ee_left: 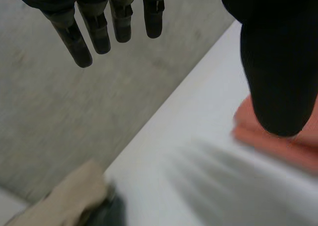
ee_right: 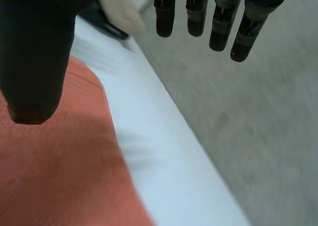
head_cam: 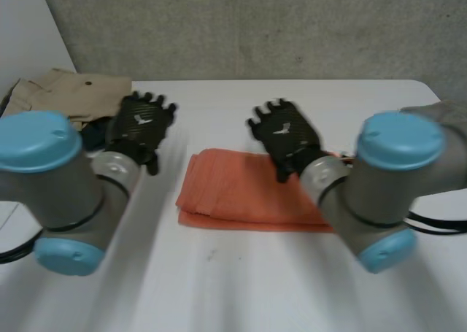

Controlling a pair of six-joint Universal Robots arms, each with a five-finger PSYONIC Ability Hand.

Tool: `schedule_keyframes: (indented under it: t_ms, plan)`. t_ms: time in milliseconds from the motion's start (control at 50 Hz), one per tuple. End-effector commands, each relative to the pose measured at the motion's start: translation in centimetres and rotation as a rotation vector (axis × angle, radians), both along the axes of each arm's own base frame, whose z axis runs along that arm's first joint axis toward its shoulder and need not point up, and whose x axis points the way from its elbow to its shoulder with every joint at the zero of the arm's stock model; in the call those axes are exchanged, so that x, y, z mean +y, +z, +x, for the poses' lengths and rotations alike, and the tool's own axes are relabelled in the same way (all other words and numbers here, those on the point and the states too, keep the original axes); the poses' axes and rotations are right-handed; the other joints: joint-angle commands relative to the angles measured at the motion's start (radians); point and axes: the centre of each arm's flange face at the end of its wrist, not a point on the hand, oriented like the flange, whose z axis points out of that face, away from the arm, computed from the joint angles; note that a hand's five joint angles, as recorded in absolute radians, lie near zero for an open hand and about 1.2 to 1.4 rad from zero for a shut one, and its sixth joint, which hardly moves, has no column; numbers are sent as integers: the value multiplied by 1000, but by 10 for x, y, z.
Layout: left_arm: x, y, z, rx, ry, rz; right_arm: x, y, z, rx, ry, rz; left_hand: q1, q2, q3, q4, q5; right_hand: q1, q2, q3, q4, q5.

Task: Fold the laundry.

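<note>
An orange cloth (head_cam: 241,193) lies folded in a flat rectangle in the middle of the white table (head_cam: 241,281). My right hand (head_cam: 287,136) hovers above its far right part, fingers straight and spread, holding nothing. In the right wrist view the orange cloth (ee_right: 59,171) lies under the thumb (ee_right: 35,62), and the fingers (ee_right: 198,17) point past the table's far edge. My left hand (head_cam: 142,124) is raised left of the cloth, open and empty. Its wrist view has straight fingers (ee_left: 99,27), with the orange cloth (ee_left: 288,146) beside the thumb (ee_left: 278,62).
A beige garment (head_cam: 73,91) lies heaped at the table's far left corner, with a dark item (head_cam: 93,136) beside it. It also appears as the beige garment (ee_left: 64,201) in the left wrist view. Another garment (head_cam: 445,117) lies at the right edge. A grey wall (head_cam: 255,25) stands behind the table.
</note>
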Motion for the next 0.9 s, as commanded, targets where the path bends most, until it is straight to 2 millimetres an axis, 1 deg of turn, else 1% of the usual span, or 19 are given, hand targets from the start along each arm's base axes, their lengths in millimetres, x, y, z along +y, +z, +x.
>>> schedule_keyframes:
  t_ms: [20,40,100,180,260,320,400,420,480,500,560,580,620,640,740,780,800,860,900]
  plan:
    - [21,-10,-54,54,-169,28,-1,-28,-62,4,-182,307,-21,-26,-31,-27,-46,-23,-42,-29,-56,-64]
    - [21,-18,-61,47,-187,38,-2,-37,-72,21,-209,338,-21,-26,-31,-27,-46,-23,-42,-29,-56,-64]
    - [18,-28,-69,34,-193,49,-2,-49,-83,39,-233,368,-21,-26,-31,-27,-46,-23,-42,-29,-56,-64]
    - [14,-46,-72,5,-190,96,-9,-73,-92,90,-257,382,-21,-26,-31,-27,-46,357,337,350,324,315]
    - [17,-52,-68,-24,-181,137,-22,-82,-104,155,-292,359,-21,-26,-31,-27,-46,1197,1178,1191,1164,1156]
    - [21,-56,-62,-46,-162,168,-28,-77,-108,211,-305,291,-21,-26,-31,-27,-46,1199,1180,1192,1166,1158]
    - [21,-41,-46,-37,-112,161,-37,-54,-103,254,-306,130,-21,-26,-31,-27,-46,1199,1180,1192,1166,1158]
    - [18,-35,-37,-29,-86,156,-39,-35,-96,254,-295,42,-21,-26,-31,-27,-46,1199,1180,1192,1166,1158]
    - [13,-28,-24,-22,-53,153,-33,-4,-74,240,-241,-74,-21,-26,-31,-27,-46,1199,1180,1192,1166,1158]
    - [11,-25,-17,-17,-33,150,-21,6,-52,230,-171,-123,-21,-26,-31,-27,-46,1199,1180,1192,1166,1158]
    - [10,-20,-9,-13,-11,146,0,6,-15,218,-47,-166,-21,-26,-31,-27,-46,1199,1180,1192,1166,1158]
    - [9,-17,-4,-11,4,144,14,2,6,218,22,-181,-21,-26,-31,-27,-46,1199,1180,1192,1166,1158]
    - [8,-14,2,-7,25,138,27,-4,24,228,97,-194,-21,-26,-31,-27,-46,1199,1180,1192,1166,1158]
    - [6,-11,9,-4,54,133,43,-11,39,242,182,-208,-21,-26,-31,-27,-46,1199,1180,1192,1166,1158]
    - [3,-8,18,0,102,128,83,-37,65,288,401,-223,-21,-26,-31,-27,-46,1199,1180,1192,1166,1158]
    - [3,-7,18,2,100,125,83,-42,65,293,397,-204,-21,-26,-31,-27,-46,599,579,592,566,557]
    - [3,-6,17,3,97,123,81,-42,63,284,367,-183,-21,-26,-31,-27,-46,-23,-42,-29,-56,-64]
    - [3,-5,15,6,91,118,77,-38,58,237,291,-119,-21,-26,-31,-27,-46,-23,-42,-29,-56,-64]
    - [5,-1,9,17,69,103,66,-32,48,143,204,-20,-21,-26,-31,-27,-46,-23,-42,-29,-56,-64]
